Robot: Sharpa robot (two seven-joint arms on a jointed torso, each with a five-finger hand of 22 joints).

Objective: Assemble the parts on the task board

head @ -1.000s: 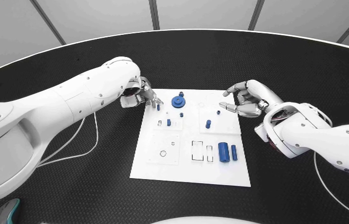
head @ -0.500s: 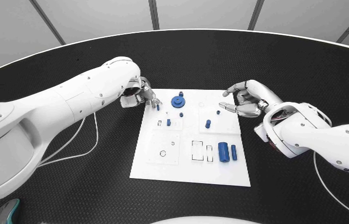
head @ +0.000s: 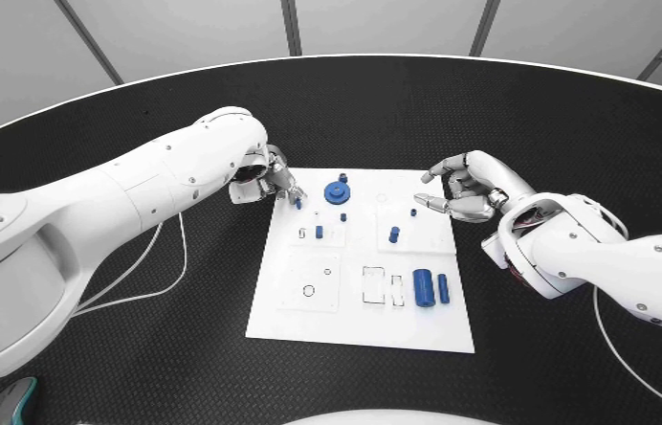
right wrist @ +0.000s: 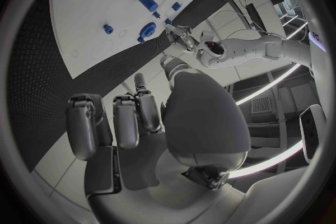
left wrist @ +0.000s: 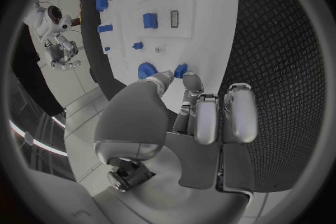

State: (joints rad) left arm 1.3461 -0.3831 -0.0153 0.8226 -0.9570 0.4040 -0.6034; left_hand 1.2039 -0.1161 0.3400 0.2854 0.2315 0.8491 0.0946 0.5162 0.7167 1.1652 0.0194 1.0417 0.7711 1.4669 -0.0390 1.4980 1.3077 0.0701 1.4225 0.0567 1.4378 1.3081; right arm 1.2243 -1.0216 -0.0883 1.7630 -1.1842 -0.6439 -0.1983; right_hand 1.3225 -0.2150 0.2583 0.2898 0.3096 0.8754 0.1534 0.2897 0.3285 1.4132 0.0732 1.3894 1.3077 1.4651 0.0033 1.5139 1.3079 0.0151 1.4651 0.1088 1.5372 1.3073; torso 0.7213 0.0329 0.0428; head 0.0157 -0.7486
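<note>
Left hand [head: 272,184] pinching small blue part [left wrist: 181,70]

The white board [head: 362,296] lies flat mid-table, its long side running away from the robot. A round blue gear [head: 337,191] sits near the far edge, with a small peg [head: 343,177] just beyond it. At the far left corner a small blue piece [head: 297,201] is pinched in the left hand's fingertips [left wrist: 183,79], at the board's surface. Small blue pieces [head: 319,233] stand in the middle row, another [head: 393,235] to the right. Two blue cylinders [head: 424,288] lie side by side near the right edge, beside rectangular slots.
</note>
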